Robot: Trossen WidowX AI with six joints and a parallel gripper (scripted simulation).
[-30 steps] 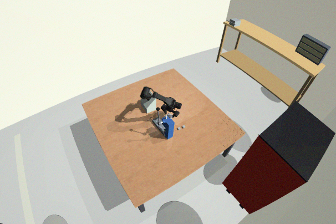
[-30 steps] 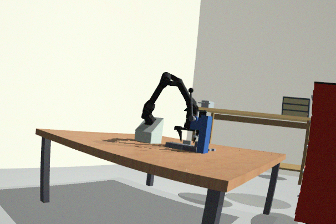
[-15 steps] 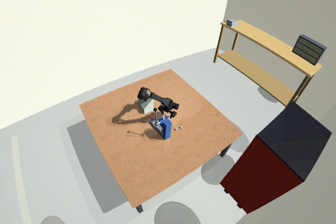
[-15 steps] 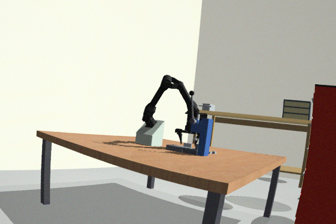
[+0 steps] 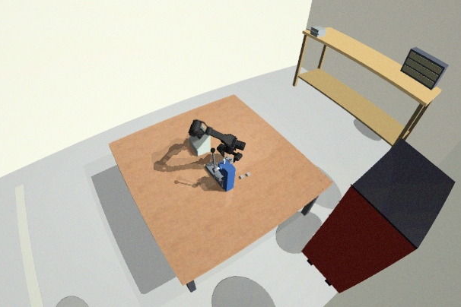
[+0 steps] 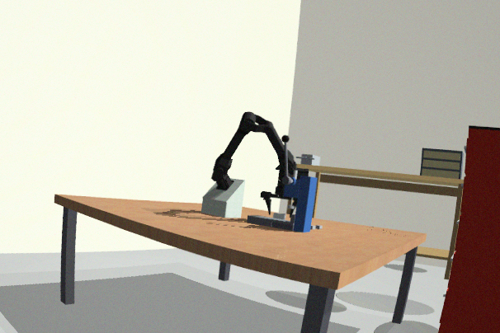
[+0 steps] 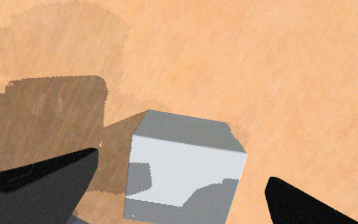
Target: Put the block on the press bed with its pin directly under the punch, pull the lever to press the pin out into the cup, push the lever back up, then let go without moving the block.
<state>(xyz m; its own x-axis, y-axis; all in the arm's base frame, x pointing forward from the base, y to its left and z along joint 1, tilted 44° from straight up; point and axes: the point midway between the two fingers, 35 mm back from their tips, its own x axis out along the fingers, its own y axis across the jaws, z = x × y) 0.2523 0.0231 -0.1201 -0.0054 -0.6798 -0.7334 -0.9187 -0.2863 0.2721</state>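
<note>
With its dark fingers spread wide and gripping nothing, the black gripper (image 5: pixel 231 155) (image 6: pixel 280 211) (image 7: pixel 182 165) hovers around the pale grey rectangular block (image 5: pixel 229 159) (image 6: pixel 279 215) (image 7: pixel 182 172), left of the blue press column (image 6: pixel 306 204) (image 5: pixel 228 176); no lettering is legible.

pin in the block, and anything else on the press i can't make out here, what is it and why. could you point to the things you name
- Pin: too small in top and exterior; not discernible in wrist.
- Block's (image 7: pixel 182 167) near end: cut off by wrist's lower edge.
- Punch: lost behind the blue press frame (image 5: pixel 228 176) (image 6: pixel 306 206) in exterior.
</note>
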